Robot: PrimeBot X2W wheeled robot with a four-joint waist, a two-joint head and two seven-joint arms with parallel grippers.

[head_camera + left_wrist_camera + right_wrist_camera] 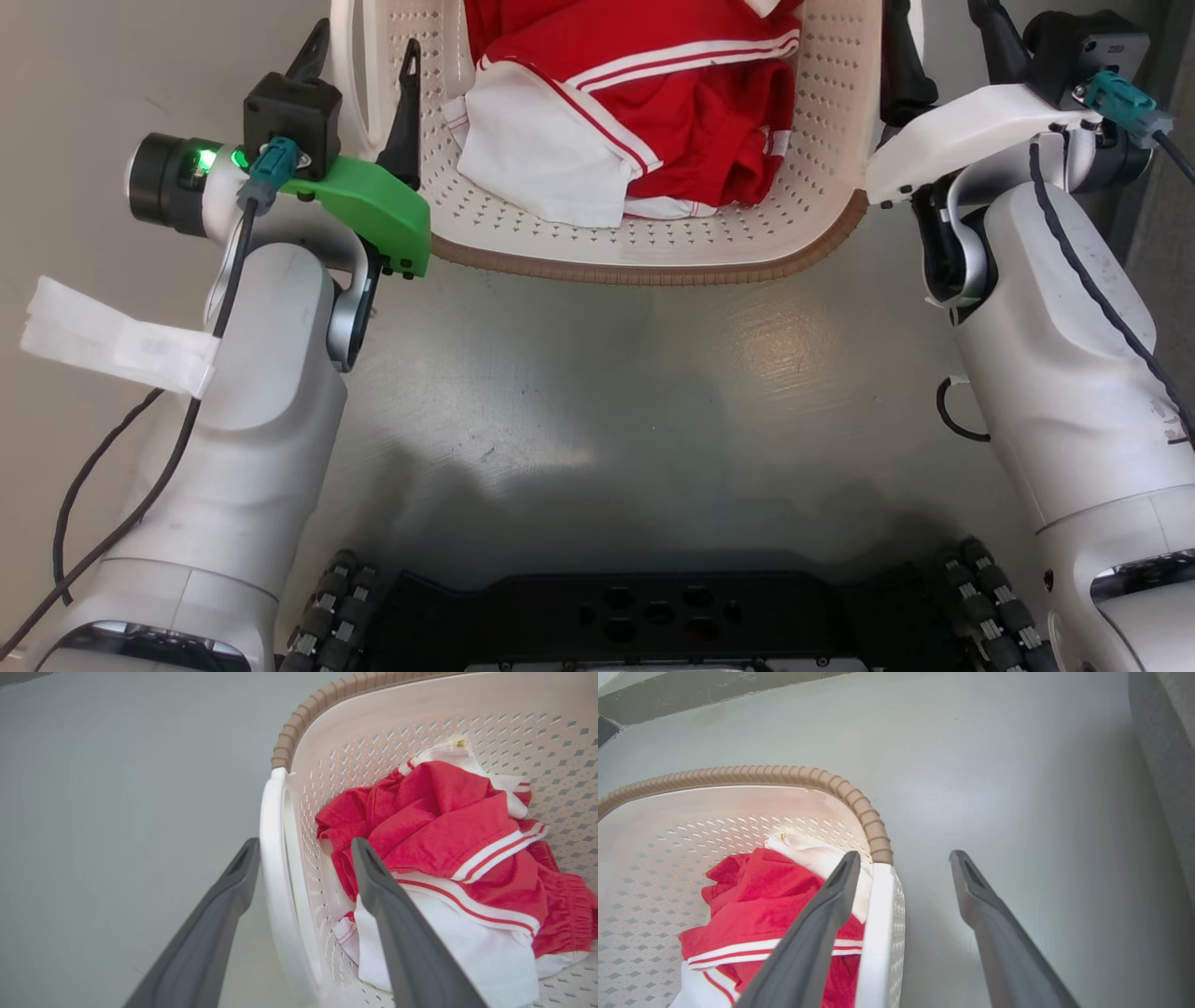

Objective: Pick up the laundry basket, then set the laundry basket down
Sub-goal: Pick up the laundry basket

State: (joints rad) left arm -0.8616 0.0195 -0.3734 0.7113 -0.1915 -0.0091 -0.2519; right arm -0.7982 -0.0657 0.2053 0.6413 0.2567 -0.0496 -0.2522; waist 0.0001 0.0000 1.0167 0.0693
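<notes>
The laundry basket (822, 140), cream-white and perforated with a brown braided rim (644, 271), lies at the top centre of the head view and holds red and white clothes (653, 112). My left gripper (359, 79) is open and straddles the basket's left white handle (273, 858), one finger outside and one finger (387, 896) inside the basket over the clothes. My right gripper (948, 47) is open and straddles the right handle (878, 933), with one finger (822, 919) inside and the other over the floor. The basket rests on the floor.
Grey floor (607, 373) spreads between my arms and the basket. My black base with its roller wheels (653, 607) lies at the bottom of the head view. A grey textured surface (1167, 765) rises at the right edge of the right wrist view. A dark skirting (714, 695) runs beyond the basket.
</notes>
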